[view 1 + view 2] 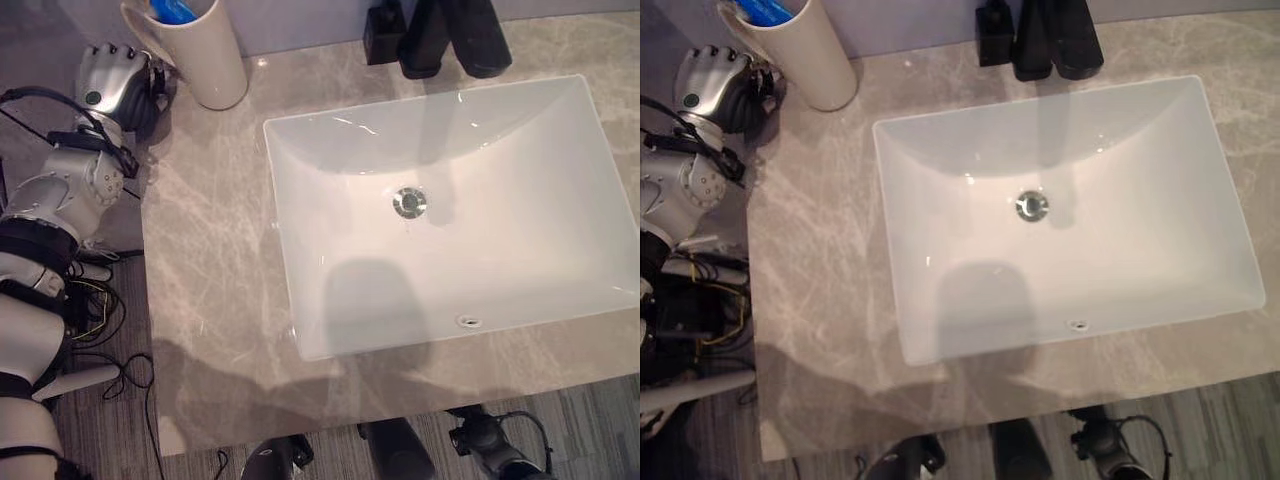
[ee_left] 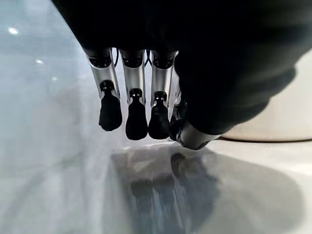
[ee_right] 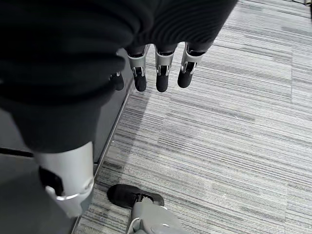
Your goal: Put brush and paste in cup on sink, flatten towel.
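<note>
Left hand beside cup on table, fingers curled shut, empty; right hand over carpet, fingers straight.

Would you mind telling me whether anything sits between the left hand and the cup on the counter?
Nothing visible does. The left hand is held level with fingers curled shut right beside the cream cup at the back left corner of the marble counter, and the gap between them looks bare. A blue item already stands inside the cup.
</note>
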You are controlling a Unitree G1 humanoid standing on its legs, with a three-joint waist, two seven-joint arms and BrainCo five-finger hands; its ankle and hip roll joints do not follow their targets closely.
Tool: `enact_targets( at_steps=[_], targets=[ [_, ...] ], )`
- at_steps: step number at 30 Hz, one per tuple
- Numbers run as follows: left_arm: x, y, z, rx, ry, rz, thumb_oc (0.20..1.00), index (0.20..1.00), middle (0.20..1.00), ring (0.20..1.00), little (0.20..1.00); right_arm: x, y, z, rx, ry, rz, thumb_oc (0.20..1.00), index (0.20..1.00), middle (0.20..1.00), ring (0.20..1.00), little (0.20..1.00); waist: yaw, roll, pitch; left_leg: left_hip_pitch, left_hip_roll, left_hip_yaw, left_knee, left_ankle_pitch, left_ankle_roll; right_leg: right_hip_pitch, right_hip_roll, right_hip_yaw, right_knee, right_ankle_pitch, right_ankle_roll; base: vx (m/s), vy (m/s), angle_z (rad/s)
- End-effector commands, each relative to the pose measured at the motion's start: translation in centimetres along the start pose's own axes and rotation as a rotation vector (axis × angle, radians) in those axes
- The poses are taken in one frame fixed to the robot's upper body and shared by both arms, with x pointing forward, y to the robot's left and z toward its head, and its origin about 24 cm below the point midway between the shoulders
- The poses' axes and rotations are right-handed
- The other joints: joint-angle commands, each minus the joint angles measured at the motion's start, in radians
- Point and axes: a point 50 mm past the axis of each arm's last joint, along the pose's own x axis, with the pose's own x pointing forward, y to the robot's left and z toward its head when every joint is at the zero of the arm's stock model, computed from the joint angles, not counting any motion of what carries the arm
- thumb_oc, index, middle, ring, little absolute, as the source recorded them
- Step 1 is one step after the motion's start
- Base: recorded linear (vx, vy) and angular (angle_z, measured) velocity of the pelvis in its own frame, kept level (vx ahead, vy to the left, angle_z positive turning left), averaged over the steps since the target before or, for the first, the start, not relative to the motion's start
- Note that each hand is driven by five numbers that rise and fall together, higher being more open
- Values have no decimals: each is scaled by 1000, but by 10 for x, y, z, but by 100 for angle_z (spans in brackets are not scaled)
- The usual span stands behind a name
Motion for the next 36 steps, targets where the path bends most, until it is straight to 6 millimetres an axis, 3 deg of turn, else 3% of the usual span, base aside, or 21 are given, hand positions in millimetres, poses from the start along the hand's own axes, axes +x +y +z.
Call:
enact_targets(
  at_steps=[1,7,15,25,36],
  targets=[
    [23,37,-6,14,45,121,200,200,200,200,200,-3,-5,-14,8,36,-18,1000,1000,1000,1000,1000,-14,-10,-23,104,34,-44,5,9,-74,42,-21,-10,0,16,98,34,-14,-3],
    [28,38,-3,-13,62,132,200,200,200,200,200,-2,-3,-7,28,12,-12,1000,1000,1000,1000,1000,-23,-13,-26,99,37,-40,5,14,-78,35,-15,-6,0,18,97,4,-2,-1],
    [40,37,32,-91,-40,152,200,200,200,200,200,-5,3,-9,35,14,5,1000,1000,1000,1000,1000,-31,-24,-30,103,39,-47,5,16,-78,39,-13,-9,0,11,95,19,-7,-1],
    [48,35,48,-136,-51,154,200,200,200,200,200,-8,6,-17,56,44,9,1000,1000,1000,1000,1000,-45,-43,-32,108,42,-40,5,10,-78,37,-8,-4,0,15,92,1,-4,-3],
    [45,30,32,-101,46,142,200,200,200,200,200,-9,7,-22,43,65,15,1000,1000,1000,1000,1000,-33,-44,-33,112,41,-37,5,12,-77,41,-10,-12,0,14,92,0,0,0]
  ],
)
